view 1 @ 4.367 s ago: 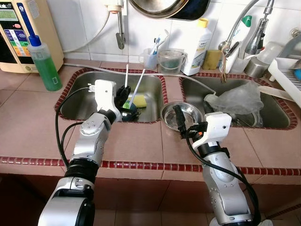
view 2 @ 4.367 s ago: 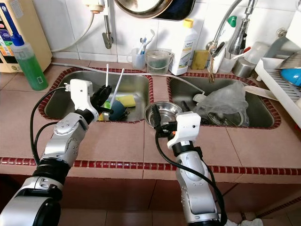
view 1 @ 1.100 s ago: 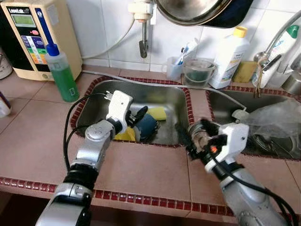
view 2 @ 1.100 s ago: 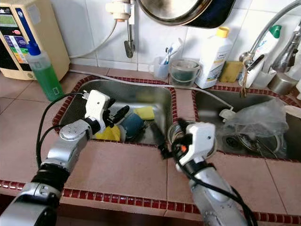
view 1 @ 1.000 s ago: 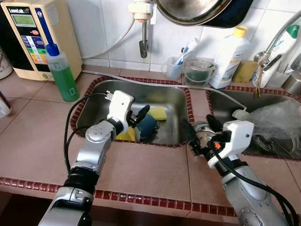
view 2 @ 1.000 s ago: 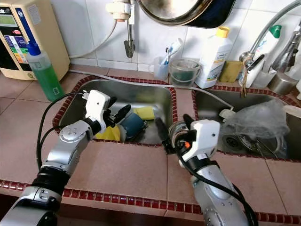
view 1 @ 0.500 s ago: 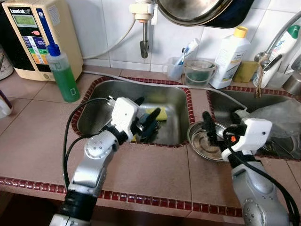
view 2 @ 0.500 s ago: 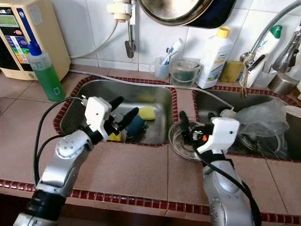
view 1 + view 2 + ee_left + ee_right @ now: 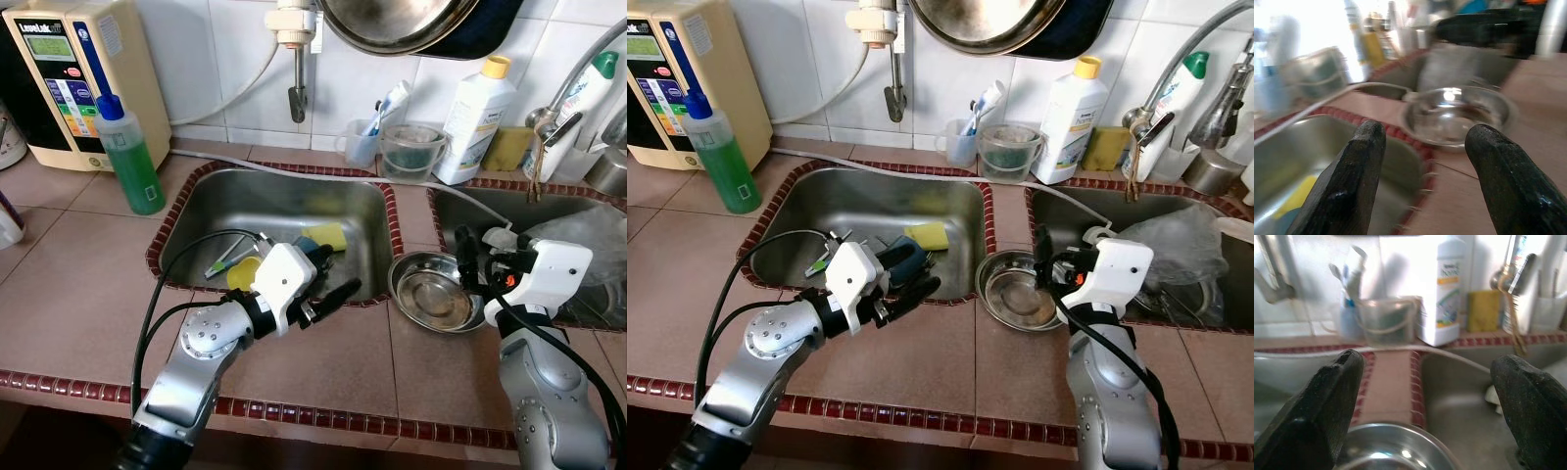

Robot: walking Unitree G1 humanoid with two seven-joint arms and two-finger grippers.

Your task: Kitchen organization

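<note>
A steel bowl (image 9: 434, 295) rests on the tiled divider between the two sinks, seen too in the left wrist view (image 9: 1459, 115) and the right wrist view (image 9: 1396, 450). My right gripper (image 9: 468, 264) hovers open just beyond the bowl's right rim, nothing between its fingers (image 9: 1327, 406). My left gripper (image 9: 331, 277) is open and empty over the front rim of the left sink (image 9: 284, 201), pointing toward the bowl. A yellow sponge (image 9: 328, 235), a yellow-green piece (image 9: 242, 274), some utensils (image 9: 223, 261) and a dark blue item (image 9: 908, 255) lie in that sink.
A green soap bottle (image 9: 127, 157) and a water purifier (image 9: 59, 69) stand at the back left. A toothbrush cup (image 9: 364, 145), clear tub (image 9: 409, 152), white bottle (image 9: 473, 108) and sponge (image 9: 505, 147) line the wall. A plastic bag (image 9: 578, 230) fills the right sink.
My left gripper has drawn back out of the sink to its front rim, turning right. My right gripper has moved right, off the bowl, which now lies on the divider.
</note>
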